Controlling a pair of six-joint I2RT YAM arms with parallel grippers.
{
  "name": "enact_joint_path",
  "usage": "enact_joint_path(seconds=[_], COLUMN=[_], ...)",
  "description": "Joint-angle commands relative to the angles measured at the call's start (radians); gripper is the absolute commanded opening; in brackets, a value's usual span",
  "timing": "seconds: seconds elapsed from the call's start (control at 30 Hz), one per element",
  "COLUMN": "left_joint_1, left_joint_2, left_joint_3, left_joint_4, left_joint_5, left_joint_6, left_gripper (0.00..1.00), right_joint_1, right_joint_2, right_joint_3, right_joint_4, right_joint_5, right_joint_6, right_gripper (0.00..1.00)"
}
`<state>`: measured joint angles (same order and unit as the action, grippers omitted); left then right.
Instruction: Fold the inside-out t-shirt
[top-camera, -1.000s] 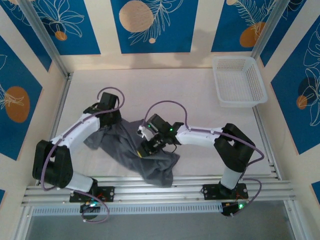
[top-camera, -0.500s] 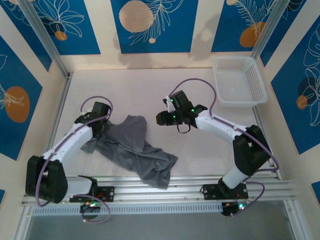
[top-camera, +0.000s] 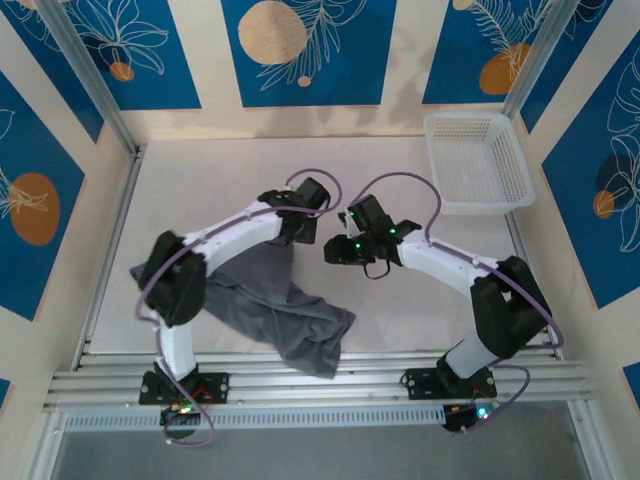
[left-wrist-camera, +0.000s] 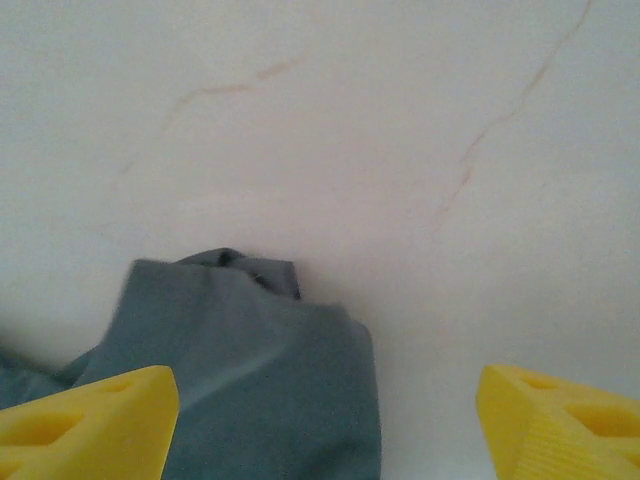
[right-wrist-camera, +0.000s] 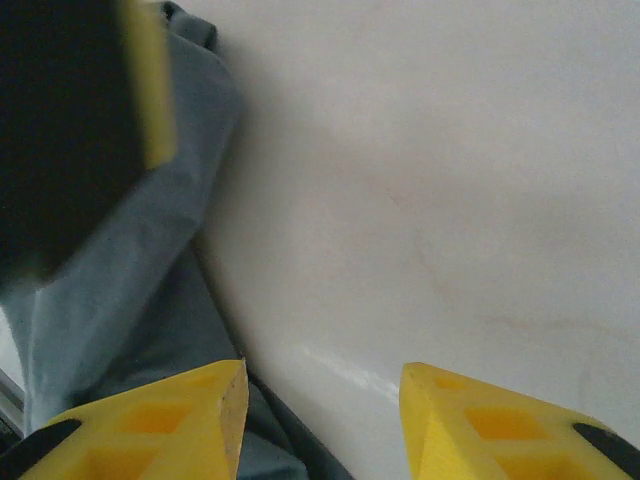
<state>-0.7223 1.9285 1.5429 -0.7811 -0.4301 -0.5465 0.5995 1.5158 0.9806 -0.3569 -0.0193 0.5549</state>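
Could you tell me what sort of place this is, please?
Probably a robot test cell, not a home: a pale table fenced by aluminium rails, blue patterned panels as walls, and a grey t-shirt on it.

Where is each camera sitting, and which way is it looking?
Top external: fixed high behind the arms, looking down at the table, t-shirt and basket; both whole arms show, with left gripper and right gripper.
Left wrist: on the left arm's wrist, looking past its yellow fingers at the shirt's edge and bare table.
Right wrist: on the right arm's wrist, looking past its yellow fingers at shirt and table.
Shared: all see the grey shirt on the pale table.
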Motion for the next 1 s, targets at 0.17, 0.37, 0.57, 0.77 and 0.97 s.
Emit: enact_joint_path(seconds=[0.17, 0.37, 0.57, 0.77, 0.97], left_joint_1=[0.009, 0.039, 0.07, 0.075, 0.125], left_joint_2=[0.161, -0.084, -0.345, -0.533, -0.737], left_joint_3=[0.116, 0.079, 0.195, 0.055, -0.395], left_joint_4=[-0.105, 0.042, 0.209, 0.19, 0.37], left_joint_5=[-0.148, 0.198, 0.627, 0.682, 0.682], left_joint_6=[0.064, 0.083, 0.058, 0.124, 0.051], left_gripper=[0.53, 0.0, 0.0, 0.0, 0.0], right_joint_1=[-0.032, -0.07, -0.158, -0.216, -0.208], right_joint_2=[-0.188, -0.267, -0.431, -0.628, -0.666], right_joint_3=[-0.109, -0.099, -0.058, -0.107, -0.183], right_joint_4=[-0.04, -0.063, -0.039, 0.039, 0.086], right_joint_5=[0.012, 0.004, -0.026, 0.018, -0.126], right_joint_6=[0.025, 0.029, 0.065, 0.016, -0.121], right_gripper=[0.45, 0.45, 0.49, 0.63, 0.67])
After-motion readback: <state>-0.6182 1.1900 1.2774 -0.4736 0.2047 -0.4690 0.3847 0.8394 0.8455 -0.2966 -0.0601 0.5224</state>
